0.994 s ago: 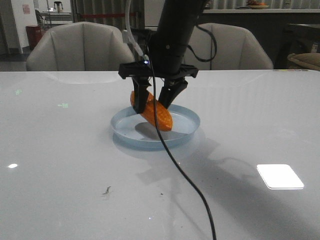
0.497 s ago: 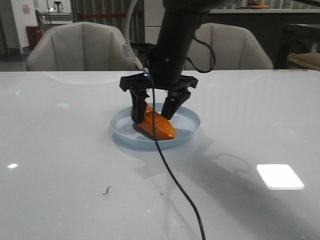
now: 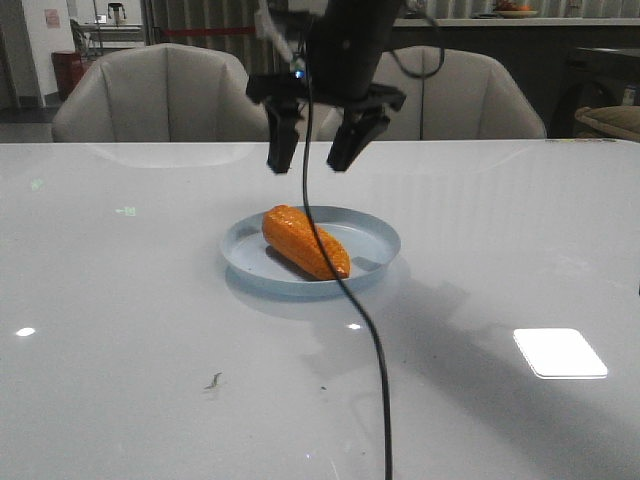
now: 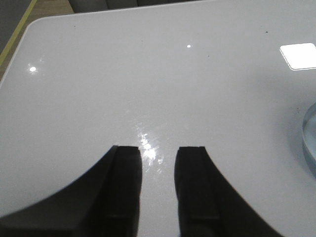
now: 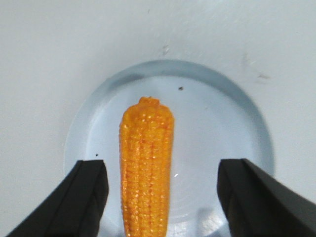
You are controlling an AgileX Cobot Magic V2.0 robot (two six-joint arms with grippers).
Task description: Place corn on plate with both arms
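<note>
the corn [image 3: 305, 241] lies on its side inside the plate [image 3: 375, 233], resting on the plate's floor, its blunt thick end toward 10 o'clock and its tapered tip toward 4 o'clock as the front view shows it. the plate sits near the middle of the white table [image 3: 120, 320]. the right gripper [image 3: 312, 157] hangs above the plate at about 12 o'clock from the corn, well clear of it, jaws spread wide and holding nothing; in the right wrist view the corn [image 5: 146, 168] lies between the two black fingers [image 5: 86, 200] with open gaps on both sides, touching neither. a black cable [image 3: 345, 300] drops from that arm across the front of the plate and down over the table. the left gripper [image 4: 158, 185] shows only in its own wrist view, over bare tabletop, its fingers a narrow gap apart with nothing between them, and an edge of the plate [image 4: 310, 140] at 3 o'clock of that view. two beige chairs [image 3: 160, 95] stand behind the table.
</note>
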